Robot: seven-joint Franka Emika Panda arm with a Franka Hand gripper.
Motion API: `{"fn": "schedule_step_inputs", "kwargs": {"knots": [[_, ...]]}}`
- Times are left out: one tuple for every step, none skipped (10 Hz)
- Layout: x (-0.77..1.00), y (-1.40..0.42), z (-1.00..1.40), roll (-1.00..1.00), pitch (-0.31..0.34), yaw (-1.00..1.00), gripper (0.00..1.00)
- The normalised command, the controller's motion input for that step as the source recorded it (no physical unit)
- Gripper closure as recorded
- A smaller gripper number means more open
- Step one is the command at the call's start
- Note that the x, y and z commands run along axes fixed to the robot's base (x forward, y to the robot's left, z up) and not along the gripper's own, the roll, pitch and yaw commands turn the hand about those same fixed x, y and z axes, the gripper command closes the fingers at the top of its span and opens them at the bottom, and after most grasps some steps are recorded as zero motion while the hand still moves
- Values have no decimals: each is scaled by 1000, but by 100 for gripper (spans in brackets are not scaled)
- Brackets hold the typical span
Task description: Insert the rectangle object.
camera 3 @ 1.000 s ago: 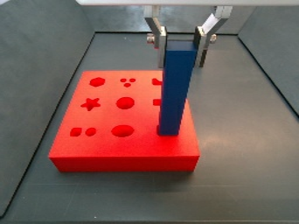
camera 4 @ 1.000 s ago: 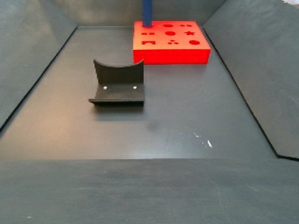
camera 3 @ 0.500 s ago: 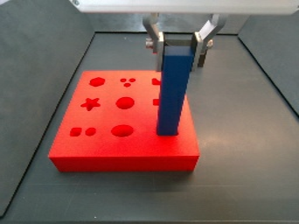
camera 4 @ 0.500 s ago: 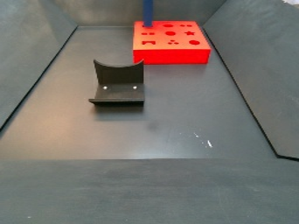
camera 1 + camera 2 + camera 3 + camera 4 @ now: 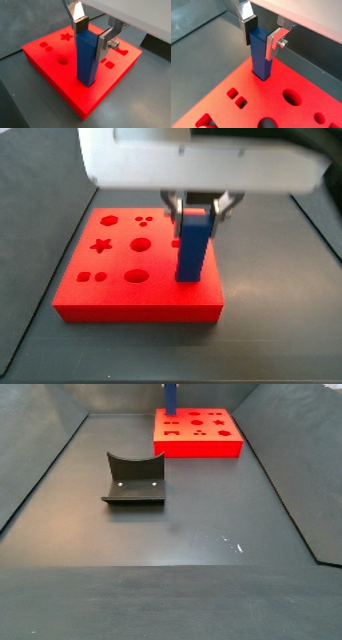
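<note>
The counter (image 5: pixel 187 524) carries the red block (image 5: pixel 134 278) at its far end; the dark grey holder (image 5: pixel 134 480) sits well apart. The rectangle object (image 5: pixel 87 57) stands upright in a block hole. The end effector (image 5: pixel 92 34) pinches its top.

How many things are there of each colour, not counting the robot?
Blue: 1, the rectangle object, standing in the red block, gripper at its top.
Red: 1, the red block.
Dark grey: 1, the holder.
Total: 3.
</note>
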Motion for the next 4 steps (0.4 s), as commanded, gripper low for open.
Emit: {"fn": "schedule_step_inputs", "kwargs": {"knots": [[-103, -3, -1000, 106, -79, -6, 100], [-77, -6, -1000, 117, -60, -9, 100], [0, -14, -383, 100, 0, 0, 100], [0, 0, 0, 0, 0, 0, 100]]}}
